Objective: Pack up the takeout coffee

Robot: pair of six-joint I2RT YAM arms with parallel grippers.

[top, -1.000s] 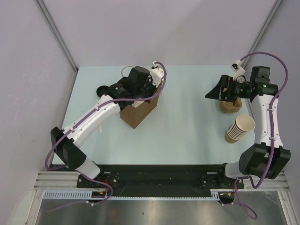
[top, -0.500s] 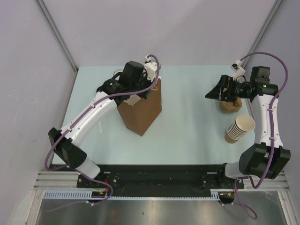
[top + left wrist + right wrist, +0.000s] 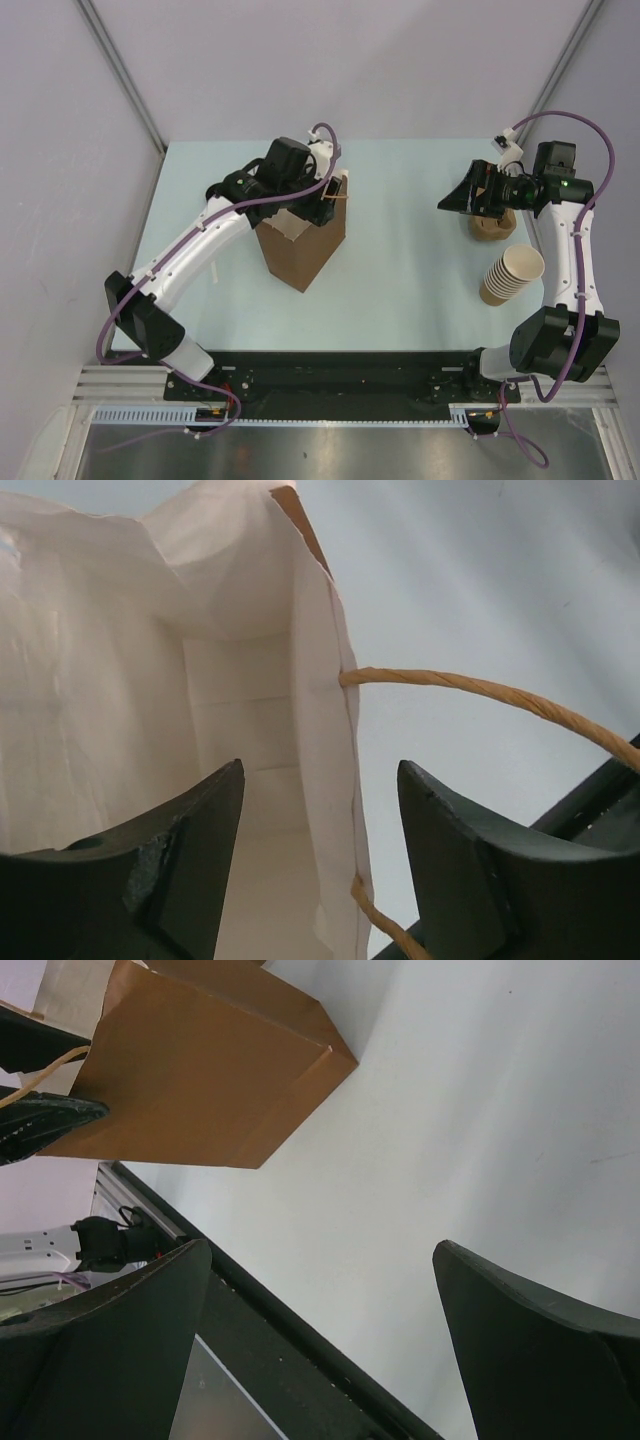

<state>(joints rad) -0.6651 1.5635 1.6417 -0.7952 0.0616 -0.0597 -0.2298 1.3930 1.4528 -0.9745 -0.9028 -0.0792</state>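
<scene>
The brown paper bag (image 3: 300, 245) stands upright with its mouth open, left of the table's middle. My left gripper (image 3: 335, 195) hovers at its top rim, jaws open. In the left wrist view the bag's white inner wall (image 3: 325, 740) runs up between the left gripper's (image 3: 320, 770) spread fingers, apart from both, and a twine handle (image 3: 480, 688) arcs to the right. My right gripper (image 3: 452, 200) hangs open over the right side, with nothing between its fingers (image 3: 325, 1250). The takeout coffee is not visible. A brown object (image 3: 490, 230) lies partly hidden under the right wrist.
A tilted stack of nested lidless paper cups (image 3: 512, 272) rests near the right edge beside the right arm. The bag's brown outside (image 3: 200, 1080) shows in the right wrist view, with the table's black front rail (image 3: 300, 1330) below it.
The left arm raised the bag from a low tilt to upright, then its jaws opened and released the rim. The right arm has not moved.
</scene>
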